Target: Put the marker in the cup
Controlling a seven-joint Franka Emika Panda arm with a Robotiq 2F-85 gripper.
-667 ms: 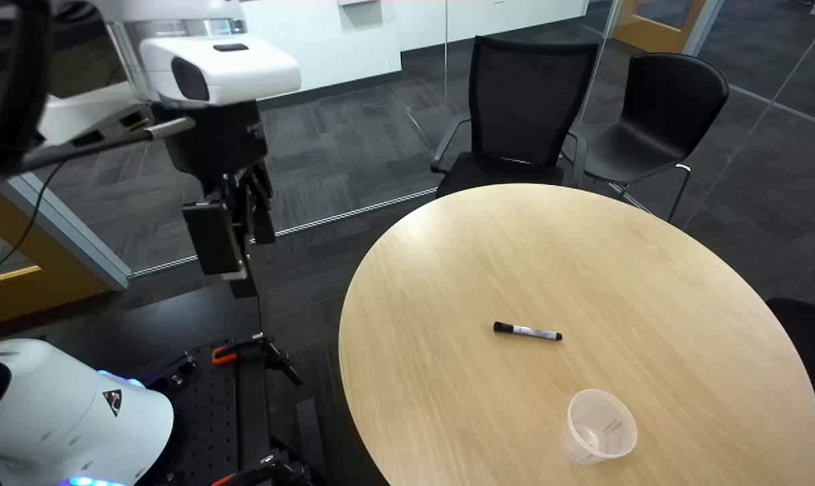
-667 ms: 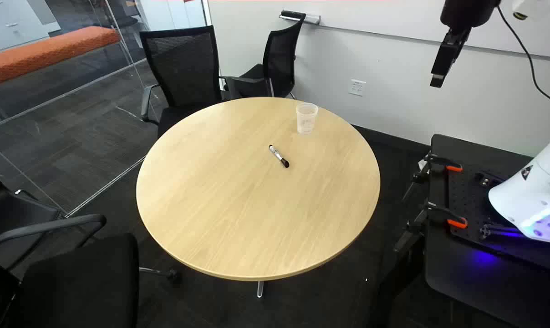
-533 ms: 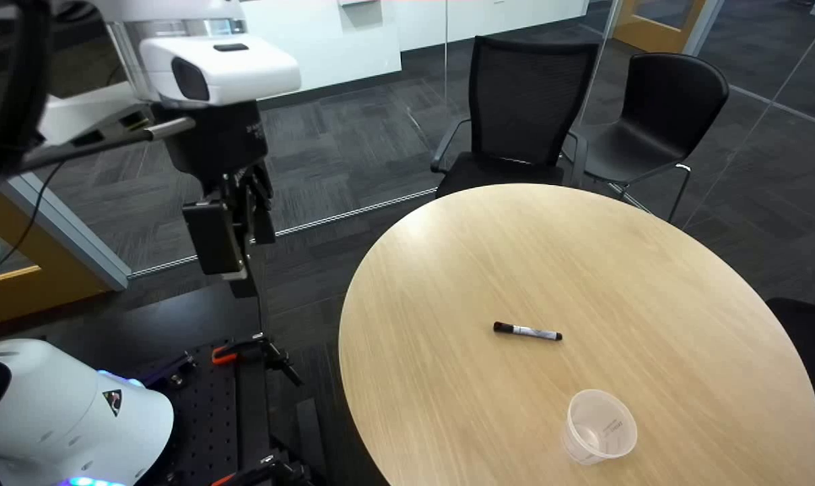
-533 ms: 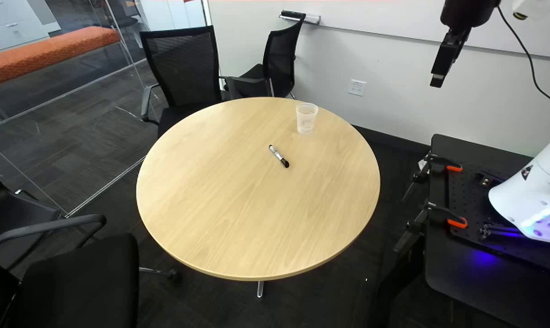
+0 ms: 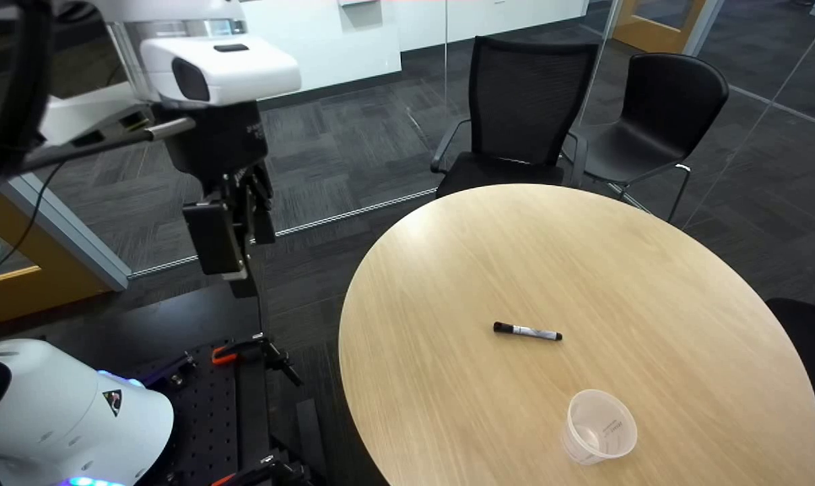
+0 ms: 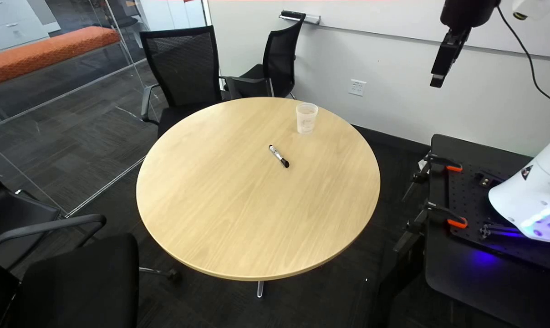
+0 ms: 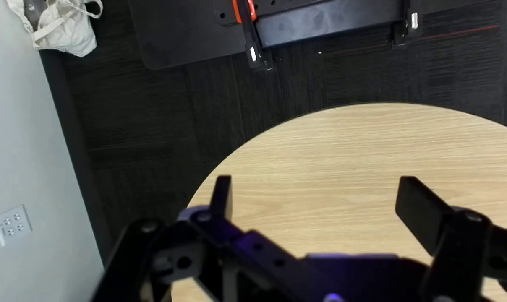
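The marker (image 5: 527, 331), black at both ends with a whitish middle, lies flat on the round wooden table (image 5: 441, 283). It also shows in an exterior view (image 6: 279, 156). The translucent plastic cup (image 5: 600, 426) stands upright on the table, apart from the marker; it also shows in an exterior view (image 6: 306, 118). My gripper (image 5: 247, 263) hangs high beside the table, away from both, and shows in an exterior view (image 6: 439, 77). In the wrist view my gripper (image 7: 314, 197) has its fingers wide apart with nothing between them. The marker and cup are out of the wrist view.
A black robot stand (image 6: 475, 269) with orange-tipped clamps (image 6: 457, 222) stands beside the table, with a gap between. Black chairs (image 5: 529, 108) stand around the table. A wall with a socket (image 6: 357, 87) is close by. A white bag (image 7: 64, 29) lies on the floor.
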